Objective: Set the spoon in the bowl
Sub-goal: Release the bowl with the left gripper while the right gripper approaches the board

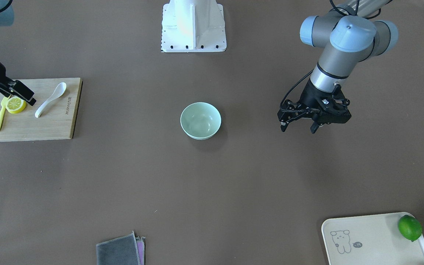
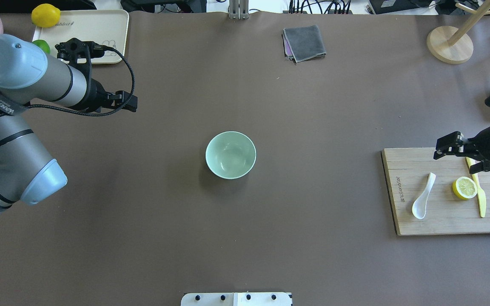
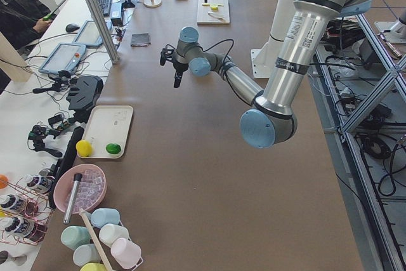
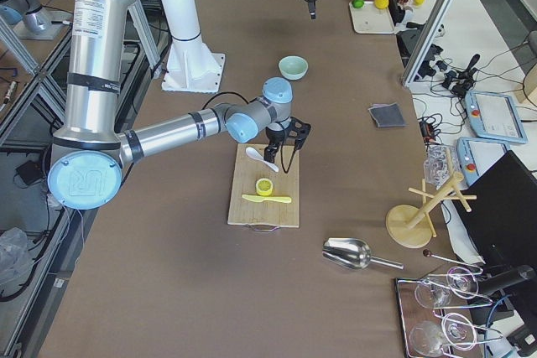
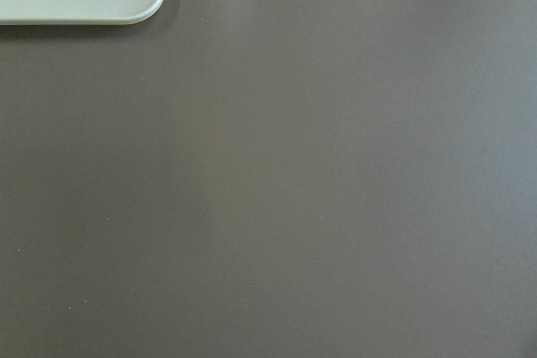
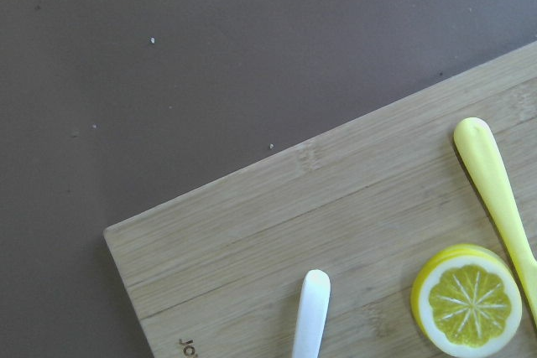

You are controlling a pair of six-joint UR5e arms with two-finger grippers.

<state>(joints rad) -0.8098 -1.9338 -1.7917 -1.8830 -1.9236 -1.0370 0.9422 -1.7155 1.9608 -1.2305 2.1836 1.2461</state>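
Note:
The white spoon (image 1: 50, 100) lies on a wooden cutting board (image 1: 50, 127) at the table's right end; it also shows in the overhead view (image 2: 423, 202) and its handle tip shows in the right wrist view (image 6: 312, 316). The mint-green bowl (image 1: 200, 120) stands empty and upright at the table's middle (image 2: 230, 154). My right gripper (image 1: 17, 94) is open and empty, above the board's far edge, near the spoon's handle and a lemon slice. My left gripper (image 1: 298, 128) is open and empty, above bare table well to the bowl's left.
On the board lie a lemon slice (image 2: 465, 188) and a yellow plastic knife (image 2: 481, 199). A cream bear tray (image 2: 83, 29) with a lime (image 1: 409, 227) and a lemon sits far left. A grey cloth (image 2: 304, 42) and a wooden stand (image 2: 449, 44) sit at the far edge.

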